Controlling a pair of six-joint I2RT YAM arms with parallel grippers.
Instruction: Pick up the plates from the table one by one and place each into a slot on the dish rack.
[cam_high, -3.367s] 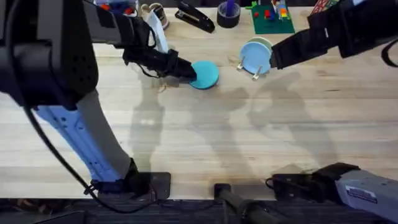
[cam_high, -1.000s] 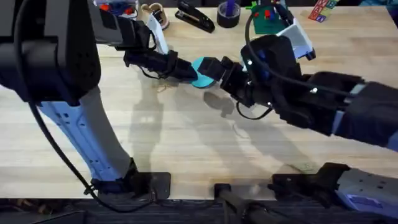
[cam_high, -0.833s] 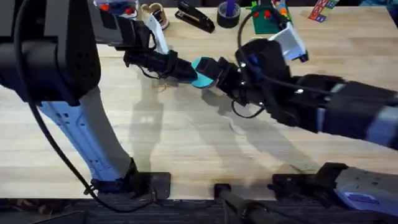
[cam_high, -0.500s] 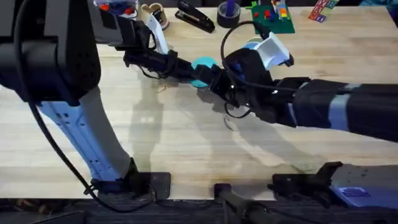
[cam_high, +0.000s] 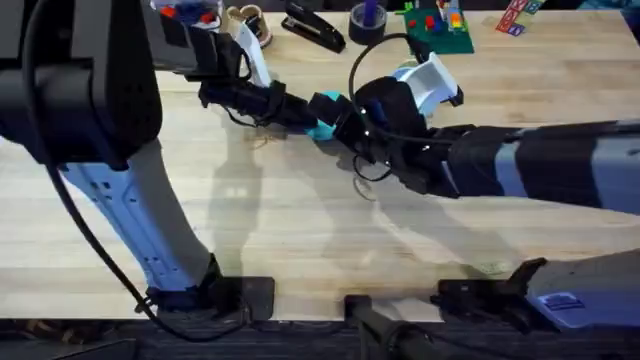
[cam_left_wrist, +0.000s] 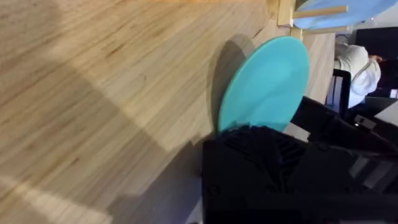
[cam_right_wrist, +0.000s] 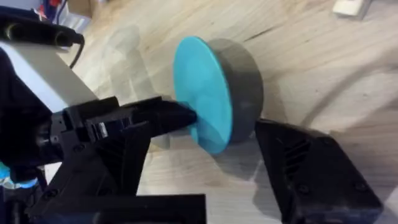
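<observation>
Your left tool (cam_high: 300, 115) reaches in from nine o'clock and is clenched on the edge of the turquoise plate (cam_high: 325, 116), which sits at about twelve o'clock on the worktop (cam_high: 300, 230), just left of centre in the overhead view. In the right wrist view you can see the plate (cam_right_wrist: 205, 93) held nearly flat, its face turned toward you and its shadow cast on the wood behind it, with one black finger (cam_right_wrist: 168, 115) of the left tool pressed against its lower edge. The left wrist view shows the same plate (cam_left_wrist: 264, 84) reaching out, its broad face in view, from the left tool's dark body, angled over the planks.

Your right tool (cam_high: 342, 122) comes across from three o'clock and meets the plate on its opposite side. Its jaws stand apart, released, one finger (cam_right_wrist: 311, 168) on the far side of the plate and the other to the near side, the plate lying between them; you cannot tell whether either finger touches it.

The dish rack (cam_left_wrist: 311, 15) shows in the left wrist view just beyond the turquoise plate, with pale dowels and a light blue plate (cam_left_wrist: 348, 6) resting in it. In the overhead view that light blue plate (cam_high: 405, 72) peeks out at about one o'clock, just behind the right arm's wrist.
</observation>
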